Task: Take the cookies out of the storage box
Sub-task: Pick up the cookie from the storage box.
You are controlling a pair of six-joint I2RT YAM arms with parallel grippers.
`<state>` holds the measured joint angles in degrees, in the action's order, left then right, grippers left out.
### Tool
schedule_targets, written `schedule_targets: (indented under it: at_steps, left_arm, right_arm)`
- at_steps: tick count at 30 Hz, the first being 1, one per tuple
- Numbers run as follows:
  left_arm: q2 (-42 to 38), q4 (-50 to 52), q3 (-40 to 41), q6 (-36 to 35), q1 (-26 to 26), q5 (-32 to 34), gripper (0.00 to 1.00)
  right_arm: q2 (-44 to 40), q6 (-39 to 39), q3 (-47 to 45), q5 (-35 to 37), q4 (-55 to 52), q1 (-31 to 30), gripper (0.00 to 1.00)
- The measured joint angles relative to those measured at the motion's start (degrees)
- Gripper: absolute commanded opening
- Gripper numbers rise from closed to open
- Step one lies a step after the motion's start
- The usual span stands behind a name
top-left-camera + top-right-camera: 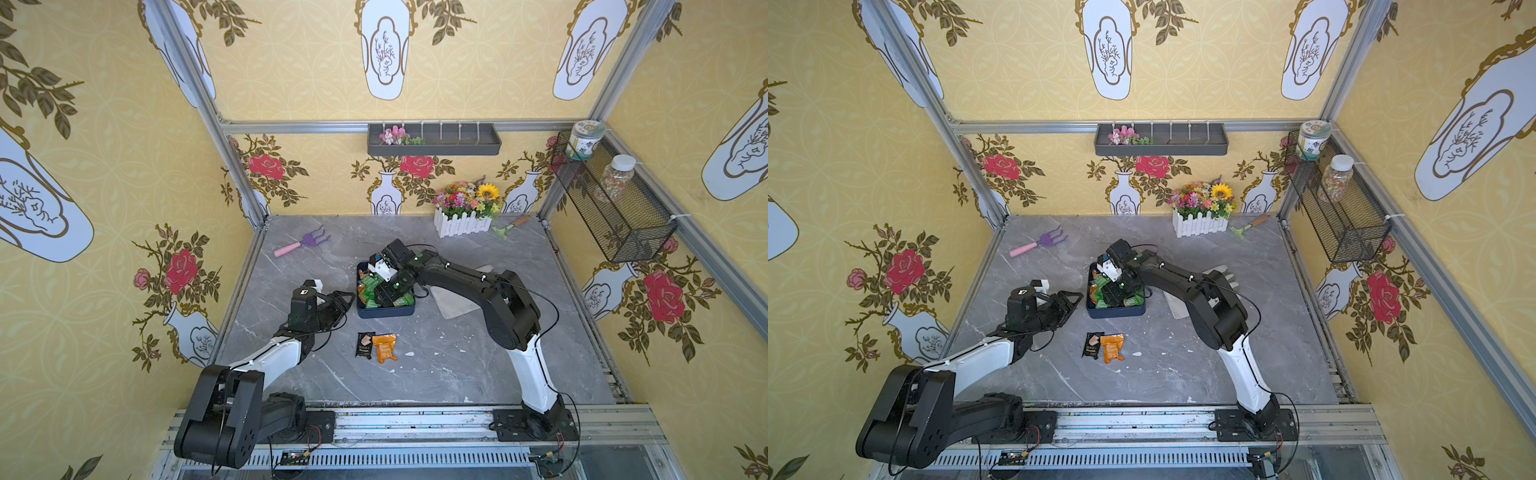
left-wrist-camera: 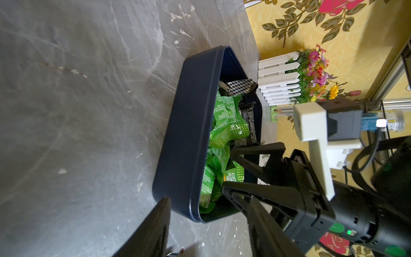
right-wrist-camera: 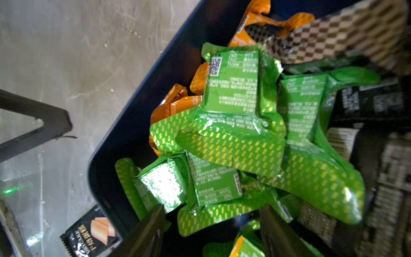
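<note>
The navy storage box [image 1: 386, 313] [image 1: 1117, 313] sits mid-table, full of green, orange and black cookies [image 1: 368, 284] [image 3: 233, 89] [image 2: 222, 124]. My right gripper [image 1: 380, 300] [image 1: 1112, 297] [image 3: 211, 229] points down into the box, open, its fingers on either side of green packets and gripping none. My left gripper [image 1: 349, 297] [image 1: 1077, 297] [image 2: 209, 222] is at the box's left side, open, both fingers outside the box, clear of its wall [image 2: 189, 133]. A black packet [image 1: 365, 344] [image 3: 89, 235] and an orange packet [image 1: 384, 347] lie on the table in front of the box.
A pink-handled purple rake [image 1: 305, 243] lies at the back left. A white fence planter with flowers [image 1: 463, 222] and a green trowel [image 1: 509, 226] are at the back right. A pale sheet [image 1: 453, 305] lies under the right arm. A grey wall tray [image 1: 434, 145] and a mesh basket [image 1: 611, 199] hang on the walls.
</note>
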<state>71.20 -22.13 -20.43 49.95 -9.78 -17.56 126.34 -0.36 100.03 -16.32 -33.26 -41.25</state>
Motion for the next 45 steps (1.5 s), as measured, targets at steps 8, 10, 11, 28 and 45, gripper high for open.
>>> schedule_targets:
  at_steps: [8, 10, 11, 28, 45]
  left_arm:
    - [1.9, -0.7, 0.0, 0.0, 0.0, -0.9, 0.53]
    - [2.3, -0.9, 0.0, 0.0, 0.0, -1.3, 0.53]
    - [2.5, -0.9, 0.0, 0.0, 0.0, -1.4, 0.52]
    - [3.1, -2.3, 0.0, 0.0, 0.0, -2.1, 0.51]
    - [-1.6, -1.6, -0.2, 2.6, 0.0, 0.4, 0.52]
  right_arm:
    - [4.2, -1.6, 4.6, 0.0, -0.2, -0.3, 0.67]
    - [4.7, -1.6, 5.1, -0.2, 0.0, -0.4, 0.66]
    - [5.0, -1.6, 5.4, -0.2, 0.2, -0.5, 0.66]
    - [5.7, -2.7, 5.5, 1.8, 1.0, -1.6, 0.34]
    - [-9.6, -1.0, -3.2, 3.3, -3.0, -4.0, 0.29]
